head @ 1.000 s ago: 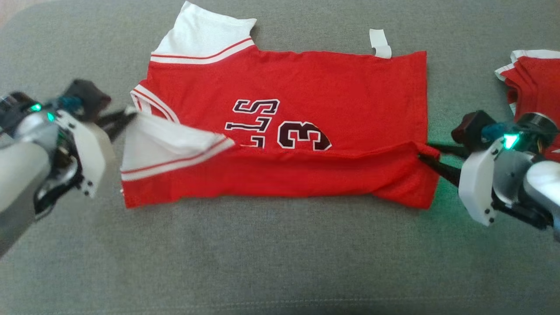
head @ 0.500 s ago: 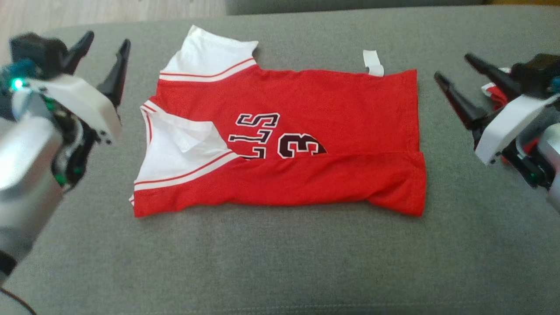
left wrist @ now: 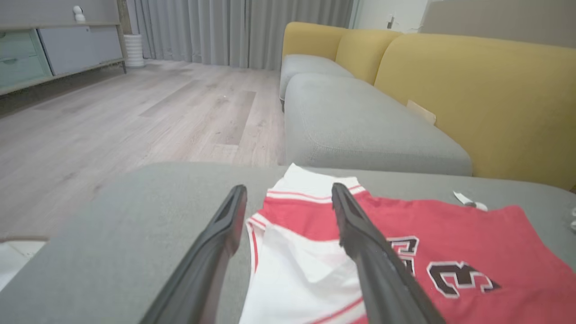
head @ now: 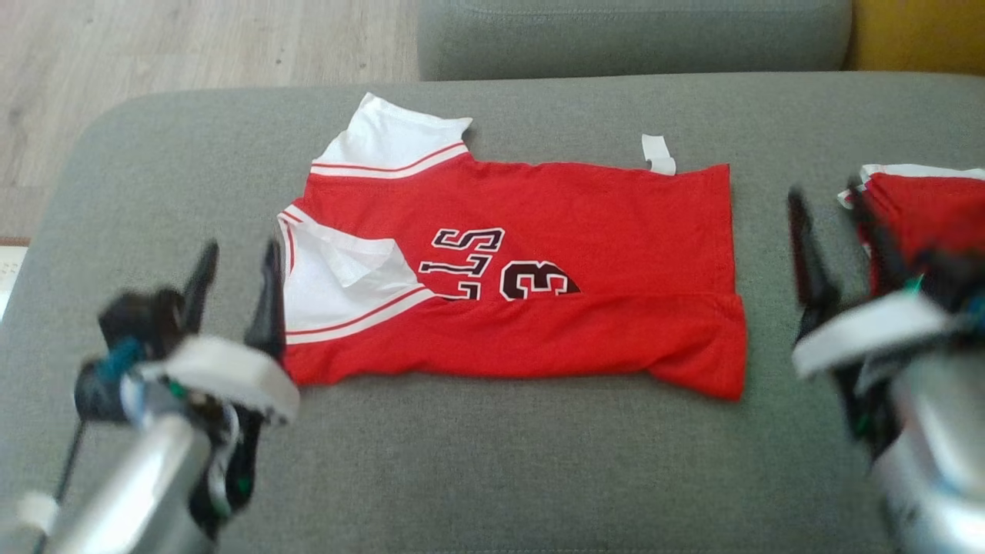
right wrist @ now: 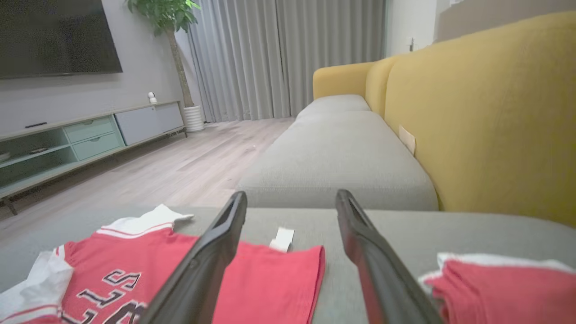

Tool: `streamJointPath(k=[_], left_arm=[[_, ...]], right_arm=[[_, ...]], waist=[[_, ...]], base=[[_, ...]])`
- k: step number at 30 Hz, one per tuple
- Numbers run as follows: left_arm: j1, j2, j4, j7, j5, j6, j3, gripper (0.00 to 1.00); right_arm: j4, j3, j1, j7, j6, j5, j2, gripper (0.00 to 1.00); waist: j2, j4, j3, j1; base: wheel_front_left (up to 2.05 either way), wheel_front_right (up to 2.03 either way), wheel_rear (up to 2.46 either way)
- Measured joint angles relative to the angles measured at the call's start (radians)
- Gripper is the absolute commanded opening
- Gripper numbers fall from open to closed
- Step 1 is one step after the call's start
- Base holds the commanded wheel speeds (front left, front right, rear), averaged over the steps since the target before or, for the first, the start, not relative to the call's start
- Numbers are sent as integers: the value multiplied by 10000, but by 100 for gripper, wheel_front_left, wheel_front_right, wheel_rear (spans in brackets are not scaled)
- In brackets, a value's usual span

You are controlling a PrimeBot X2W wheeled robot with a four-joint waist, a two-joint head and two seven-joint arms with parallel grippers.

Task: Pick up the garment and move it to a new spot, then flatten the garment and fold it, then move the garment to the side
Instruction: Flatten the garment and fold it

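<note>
At the lower left of the head view, the left gripper stands with its two dark fingers spread wide and nothing between them. Its inner finger lines up with the white sleeve edge of the garment, and I cannot tell whether it brushes the cloth. Its wrist view shows the gap between the fingers empty, with the collar end of the shirt beyond. Across the shirt, the right gripper is blurred but equally spread and empty. It stands apart from the hem, between the shirt and a second red garment lying folded at the right. The task's garment, a red jersey with white sleeves and dark lettering, lies flat in the middle of the grey seat cushion. Its near long edge is turned over onto the body as far as the number, and the near sleeve lies across the chest. A white tag pokes out at the far hem corner. Judging from this, the move and the flattening look done and the first lengthwise fold is laid. The far side with its sleeve is not yet folded in, and any crosswise fold and the shift to the side remain. Beyond the cushion lie wooden floor and a yellow backrest.
</note>
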State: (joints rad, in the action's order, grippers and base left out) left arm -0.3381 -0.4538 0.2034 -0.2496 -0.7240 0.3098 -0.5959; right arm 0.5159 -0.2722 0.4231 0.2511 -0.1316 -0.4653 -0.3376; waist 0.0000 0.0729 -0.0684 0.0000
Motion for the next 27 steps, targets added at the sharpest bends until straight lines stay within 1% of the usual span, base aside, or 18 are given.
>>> streamJointPath(k=[1, 4, 5, 6, 9, 13, 17, 19, 21, 23, 27], left_arm=[[706, 280, -90, 0, 516, -6, 324, 100], [1433, 656, -123, 0, 1193, -117, 704, 100], [1616, 777, -144, 0, 1434, -146, 802, 100], [1616, 777, -144, 0, 1434, -146, 802, 100], [2041, 1162, -138, 0, 2000, -301, 1160, 100], [2380, 1522, 232, 0, 2671, -539, 1546, 100], [2360, 1622, 1287, 0, 3158, -635, 1741, 100], [2329, 1639, 2100, 2, 3283, -577, 1735, 100], [2246, 1680, 2796, 4, 3323, -380, 1793, 100], [2062, 1718, 3352, 17, 3321, -282, 1860, 100], [1465, 1839, 4195, 19, 3202, -336, 1908, 100]], right_arm=[[-493, 757, -1096, 0, 0, 669, 748, 100], [-1279, 1523, -2357, 0, 0, 1618, 1714, 100], [-1517, 1649, -2643, 0, 0, 1900, 1931, 100], [-1517, 1649, -2643, 0, 0, 1900, 1931, 100], [-2057, 1964, -3233, 0, 0, 2391, 2439, 100], [-2429, 2034, -3594, -6, 0, 2723, 2673, 100], [-2790, 2048, -3603, -234, 0, 2846, 2715, 100], [-2915, 2050, -3603, -364, 0, 2924, 2732, 100], [-3043, 2050, -3604, -481, 0, 2924, 2740, 100], [-3170, 2038, -3604, -631, 0, 2922, 2752, 100], [-3369, 1871, -3685, -932, 0, 2844, 2769, 100]], waist=[[0, 9, 79, 0], [0, 1, 141, 0], [0, 0, 140, 0], [0, 0, 140, 0], [0, -20, 64, 0], [0, -108, -96, 0], [0, -261, -251, 0], [0, -354, -318, 0], [0, -432, -388, 0], [0, -508, -449, 0], [0, -607, -552, 0]], base=[[0, 0, 0], [0, 0, 0], [0, 0, 0], [0, 0, 0], [0, 0, 0], [0, 0, 0], [0, 0, 0], [0, 0, 0], [0, 0, 0], [0, 0, 0], [0, 0, 0]])
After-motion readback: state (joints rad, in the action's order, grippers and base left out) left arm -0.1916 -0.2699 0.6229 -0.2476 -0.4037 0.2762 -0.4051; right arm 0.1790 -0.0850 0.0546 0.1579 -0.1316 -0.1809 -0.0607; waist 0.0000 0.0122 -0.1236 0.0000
